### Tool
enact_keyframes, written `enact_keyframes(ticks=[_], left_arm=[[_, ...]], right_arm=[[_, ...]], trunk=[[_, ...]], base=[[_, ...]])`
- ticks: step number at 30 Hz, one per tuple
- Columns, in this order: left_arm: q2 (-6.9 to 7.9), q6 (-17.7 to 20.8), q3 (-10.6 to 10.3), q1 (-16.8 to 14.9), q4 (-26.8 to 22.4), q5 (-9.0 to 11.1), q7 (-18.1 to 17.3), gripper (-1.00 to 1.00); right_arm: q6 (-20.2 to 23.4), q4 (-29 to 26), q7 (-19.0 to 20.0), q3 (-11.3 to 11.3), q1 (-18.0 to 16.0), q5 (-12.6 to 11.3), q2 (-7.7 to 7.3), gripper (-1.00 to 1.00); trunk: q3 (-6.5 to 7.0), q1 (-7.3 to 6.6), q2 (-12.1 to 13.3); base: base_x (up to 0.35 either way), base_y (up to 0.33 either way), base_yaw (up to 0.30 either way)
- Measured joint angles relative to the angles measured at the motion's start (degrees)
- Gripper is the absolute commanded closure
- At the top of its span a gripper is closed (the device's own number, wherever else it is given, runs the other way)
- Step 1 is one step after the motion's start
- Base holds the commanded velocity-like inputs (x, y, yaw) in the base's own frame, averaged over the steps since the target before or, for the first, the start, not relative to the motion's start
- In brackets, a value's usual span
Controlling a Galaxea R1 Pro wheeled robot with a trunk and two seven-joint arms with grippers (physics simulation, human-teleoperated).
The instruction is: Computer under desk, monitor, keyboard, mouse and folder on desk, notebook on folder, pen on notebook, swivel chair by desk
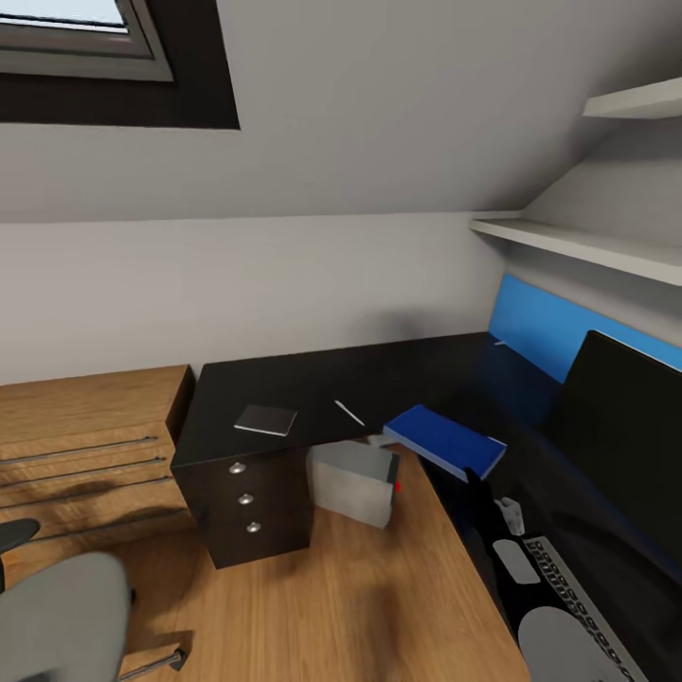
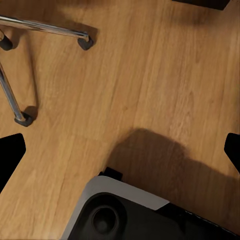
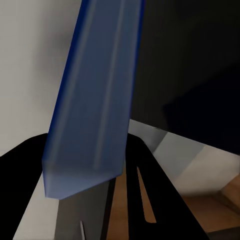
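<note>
The blue folder point(image 1: 443, 439) lies flat at the inner corner of the black desk point(image 1: 379, 379), its near end past the desk's edge. My right gripper point(image 1: 479, 485) is shut on that end. In the right wrist view its black fingers point(image 3: 147, 190) clamp the folder point(image 3: 95, 100). Whether the folder rests on the desk I cannot tell. The dark grey notebook point(image 1: 266, 420) and white pen point(image 1: 349, 412) lie to its left. The grey computer point(image 1: 355, 483) stands under the desk. The monitor point(image 1: 625, 426) and keyboard point(image 1: 580, 606) are at right. My left gripper point(image 2: 120, 150) hangs open over the floor near the swivel chair's point(image 1: 57, 616) chrome legs point(image 2: 45, 27).
A light wooden drawer unit point(image 1: 85, 436) stands left of the desk's three black drawers point(image 1: 246, 497). A large blue panel point(image 1: 540, 332) leans on the wall behind the desk, under white shelves point(image 1: 587, 242). Wooden floor point(image 1: 360, 597) lies between chair and desk. My own base point(image 2: 130, 215) shows below the left gripper.
</note>
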Motion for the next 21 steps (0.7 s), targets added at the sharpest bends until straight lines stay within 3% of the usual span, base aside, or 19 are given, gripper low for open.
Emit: enact_keyframes(ticks=[8, 13, 21], left_arm=[[0.01, 0.03, 0.02, -0.02, 0.0, 0.08, 0.0, -1.0], [-0.05, 0.03, 0.0, -0.02, 0.0, 0.09, 0.02, -1.0], [-0.08, 0.03, 0.0, -0.01, 0.0, 0.09, 0.0, -1.0]], right_arm=[[-0.29, -0.16, -1.38, -0.25, 0.0, -0.1, -0.07, 1.0], [-0.33, -0.24, -4.01, -2.79, 0.0, -0.12, -0.08, 1.0], [-0.44, -0.32, -4.57, -3.52, 0.0, -0.07, -0.05, 1.0]], trunk=[[0.0, 0.01, 0.0], [0.0, 0.01, 0.0], [0.0, 0.01, 0.0]], base=[[0.01, 0.0, 0.0], [0.0, 0.0, 0.0], [0.0, 0.0, 0.0]])
